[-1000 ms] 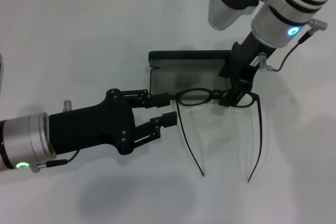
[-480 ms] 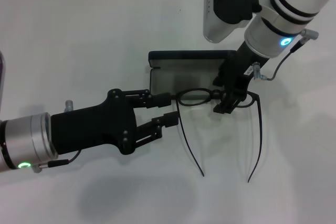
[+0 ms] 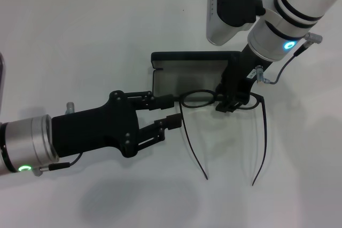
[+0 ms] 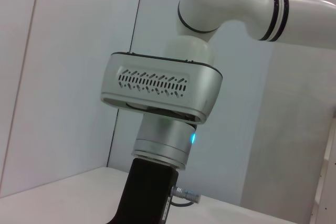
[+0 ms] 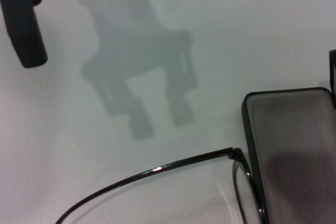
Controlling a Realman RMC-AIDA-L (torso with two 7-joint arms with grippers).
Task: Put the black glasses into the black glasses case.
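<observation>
Head view shows the black glasses case point(image 3: 189, 73) lying open on the white table point(image 3: 80, 41), lid raised at the far side and grey lining exposed. The black glasses point(image 3: 222, 100) rest at the case's near edge, lenses over or against the rim, both temple arms unfolded and trailing toward the robot across the table.

The right gripper point(image 3: 228, 104) reaches down from the far right onto the frame at the bridge, beside the right-hand lens. Its fingers look part open around the wire there, though the black parts overlap, so I judge that rather than see it clearly. The left gripper point(image 3: 168, 110) comes in well above the table from the left, fingers spread, the upper one appearing beside the left lens's outer end.

The step in hand looks like grasping the glasses. Next, I think, the long temples need folding or the frame needs lifting so it fits inside.
</observation>
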